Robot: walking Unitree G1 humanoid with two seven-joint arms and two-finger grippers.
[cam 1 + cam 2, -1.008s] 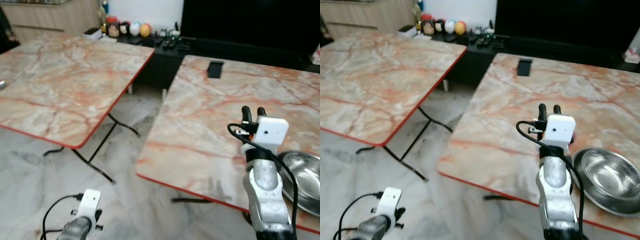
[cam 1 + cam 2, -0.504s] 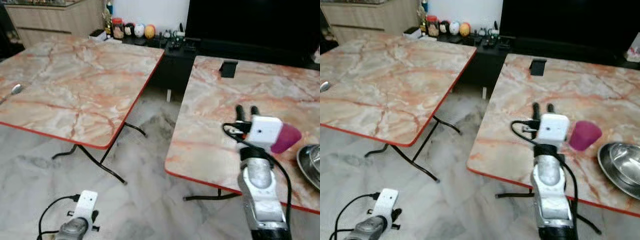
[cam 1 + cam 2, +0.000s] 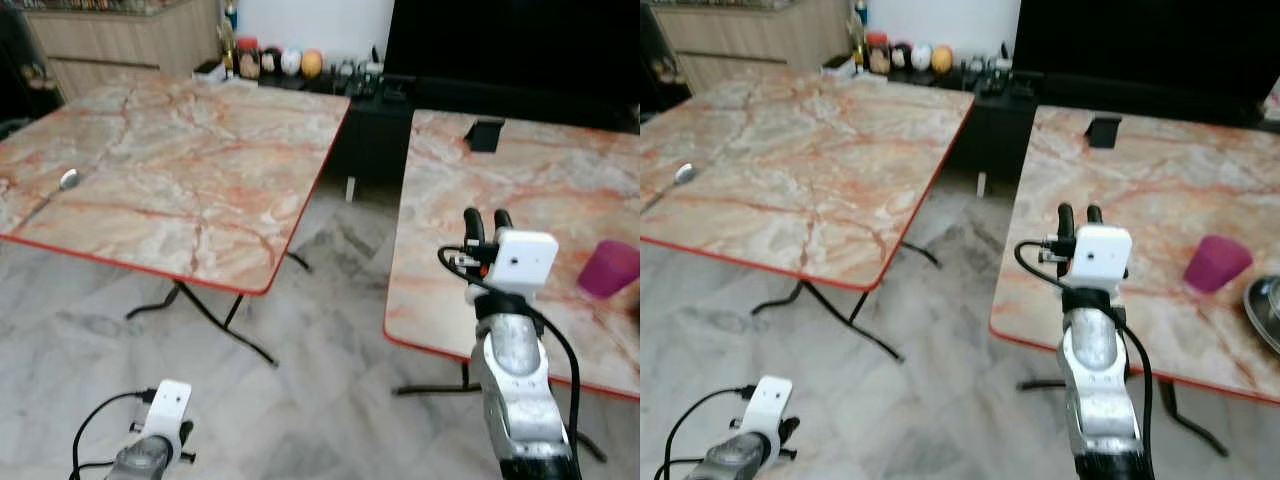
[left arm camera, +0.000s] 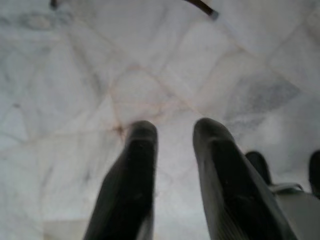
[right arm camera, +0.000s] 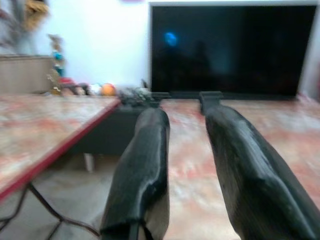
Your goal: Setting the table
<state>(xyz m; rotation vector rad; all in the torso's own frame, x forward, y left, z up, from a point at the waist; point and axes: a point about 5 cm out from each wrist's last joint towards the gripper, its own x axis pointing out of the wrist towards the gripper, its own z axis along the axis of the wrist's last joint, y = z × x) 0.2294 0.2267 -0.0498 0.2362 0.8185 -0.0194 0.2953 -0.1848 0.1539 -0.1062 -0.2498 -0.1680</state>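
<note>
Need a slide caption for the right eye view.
Right pincer raised over the right marble table; spoon left, pink cup right.

Two marble tables (image 3: 180, 170) (image 3: 1140, 210), one spoon (image 3: 67, 180), one purple cup (image 3: 1217, 263), and seemingly one steel bowl (image 3: 1265, 310).

The robot's right arm was raised in front of its body, silver forearm upright and a white camera box at the wrist with a black cable looping off its side. The right hand (image 3: 485, 217) pointed up and forward, its two long black fingers (image 5: 142, 170) parted by a narrow gap with nothing between them. The left arm hung low at its side, the left hand (image 4: 172, 135) aimed down at the floor, its two fingers (image 4: 131, 175) likewise slightly apart and empty.
</note>
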